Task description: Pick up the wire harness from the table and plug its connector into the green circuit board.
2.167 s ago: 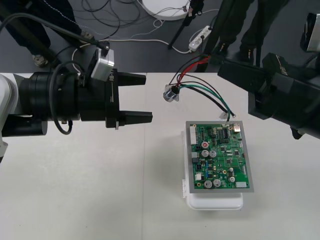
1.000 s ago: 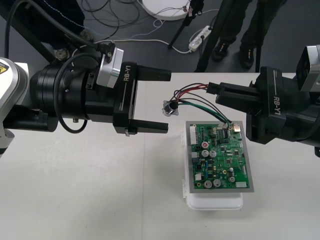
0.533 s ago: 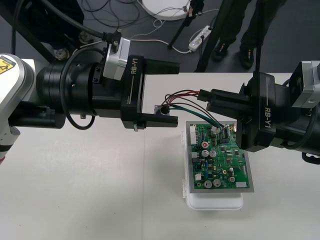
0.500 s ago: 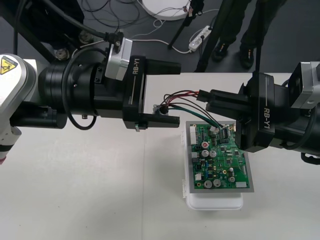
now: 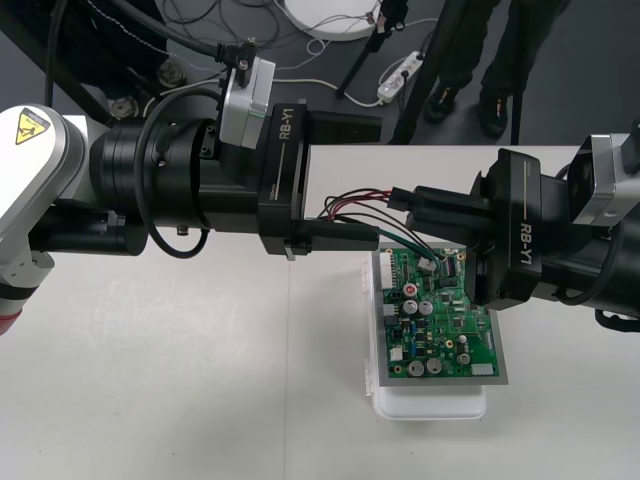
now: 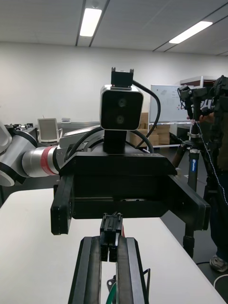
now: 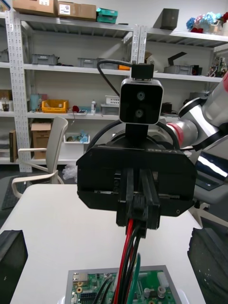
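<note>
From above, the left gripper (image 5: 378, 182) reaches in from 9 o'clock over the table (image 5: 200, 380), its two fingers spread wide. The right gripper (image 5: 400, 198) comes from 3 o'clock with its fingers pressed together on the wire harness (image 5: 350, 202). Its tip is between the left fingers, just off the 12 o'clock edge of the green circuit board (image 5: 440, 320) on its white base (image 5: 430, 405). The wires loop toward 9 o'clock, then run to the board's top edge.

In the right wrist view, the right gripper's fingers (image 6: 90, 270) pinch the black plug (image 6: 110, 230). The left gripper faces it, fingers held wide apart.

In the left wrist view, the left gripper's fingers (image 7: 12, 259) stand far apart. The right gripper, between them, clamps the plug, and red, black and green wires (image 7: 127, 256) hang down toward the board (image 7: 90, 289) at 6 o'clock.
</note>
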